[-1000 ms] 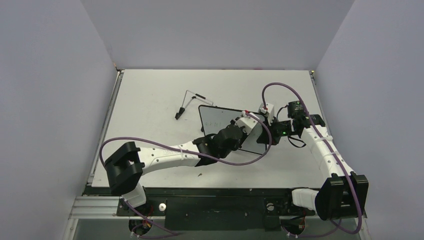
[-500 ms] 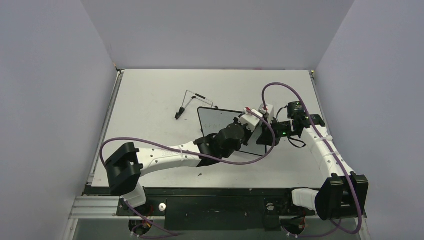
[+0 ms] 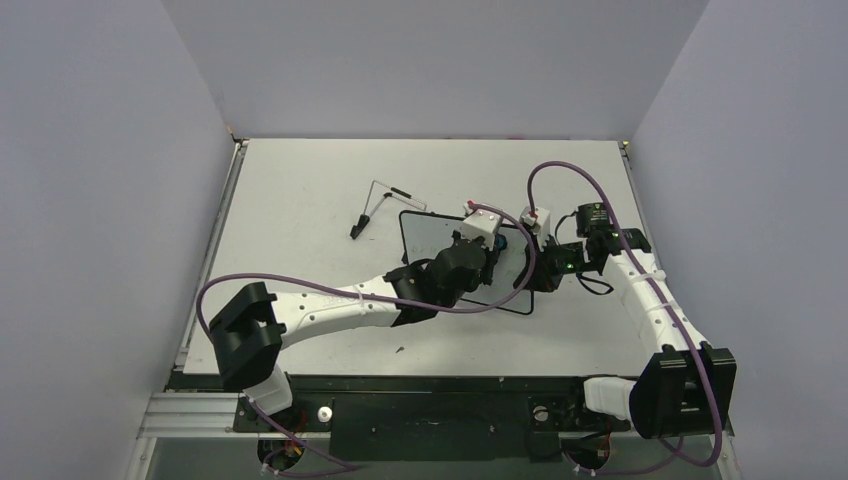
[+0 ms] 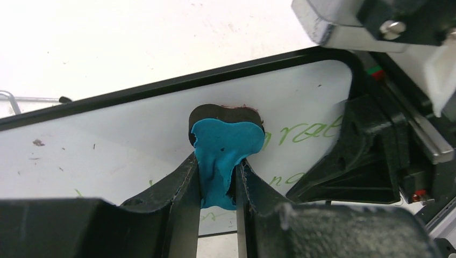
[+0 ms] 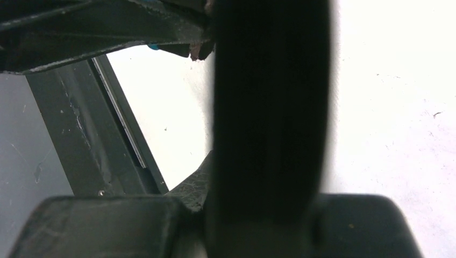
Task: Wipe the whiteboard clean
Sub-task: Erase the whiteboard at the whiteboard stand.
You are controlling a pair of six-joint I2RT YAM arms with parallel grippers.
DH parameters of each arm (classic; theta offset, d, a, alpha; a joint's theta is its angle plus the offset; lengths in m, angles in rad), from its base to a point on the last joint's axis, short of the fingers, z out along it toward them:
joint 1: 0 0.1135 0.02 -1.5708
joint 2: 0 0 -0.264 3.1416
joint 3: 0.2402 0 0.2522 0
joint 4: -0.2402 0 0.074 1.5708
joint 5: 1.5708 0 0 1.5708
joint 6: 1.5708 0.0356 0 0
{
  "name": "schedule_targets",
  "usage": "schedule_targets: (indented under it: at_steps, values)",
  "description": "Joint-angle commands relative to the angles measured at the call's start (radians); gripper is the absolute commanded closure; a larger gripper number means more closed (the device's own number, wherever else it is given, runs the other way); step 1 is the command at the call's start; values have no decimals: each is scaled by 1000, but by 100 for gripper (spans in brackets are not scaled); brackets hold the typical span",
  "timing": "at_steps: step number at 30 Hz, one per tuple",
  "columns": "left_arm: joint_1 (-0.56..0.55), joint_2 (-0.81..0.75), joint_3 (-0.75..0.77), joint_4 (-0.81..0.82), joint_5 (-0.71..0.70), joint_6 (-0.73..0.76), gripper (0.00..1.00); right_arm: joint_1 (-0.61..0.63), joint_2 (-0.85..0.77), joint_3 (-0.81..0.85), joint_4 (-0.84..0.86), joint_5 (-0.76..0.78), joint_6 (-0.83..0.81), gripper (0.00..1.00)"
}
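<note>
Pinches blue eraser [image 4: 228, 137] in left end effector [image 4: 218, 167], flat on whiteboard [image 4: 107, 145]; faces green writing [image 4: 309, 131] just right of it, toward right end effector [image 3: 531, 269] clamping the rim

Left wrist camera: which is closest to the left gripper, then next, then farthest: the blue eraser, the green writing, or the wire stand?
1. Soft blue eraser: pinched in the left gripper.
2. Green handwriting: just right, on the white black-framed whiteboard.
3. Thin metal wire stand: far left, beyond the board.
</note>
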Motion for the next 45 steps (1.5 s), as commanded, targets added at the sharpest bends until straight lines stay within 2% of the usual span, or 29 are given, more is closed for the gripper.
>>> schedule_targets:
  at_steps: [1,8,16,22,28,32,38,45]
  values:
    - [32,-8,20,-87,-48,-118,100,8,-21,11,-3,-87,-47,100]
    - [-29,-7,2,36,11,-105,100,6,-14,13,-5,-92,-45,100]
    - [-55,16,-2,138,175,-140,100,2,-15,13,-5,-93,-45,100]
    - [-34,-3,-32,138,130,-147,100,0,-15,14,-7,-95,-46,100]
    - [48,-24,-69,-20,-11,-223,100,-2,-19,13,-9,-99,-48,100]
    - [69,-33,-83,-43,-51,-237,100,-2,-19,14,-10,-100,-47,100]
    - [60,-41,-75,42,8,-185,100,-2,-15,14,-10,-102,-48,100]
    - [-5,-32,-32,147,79,-100,100,-2,-9,15,-10,-102,-48,100]
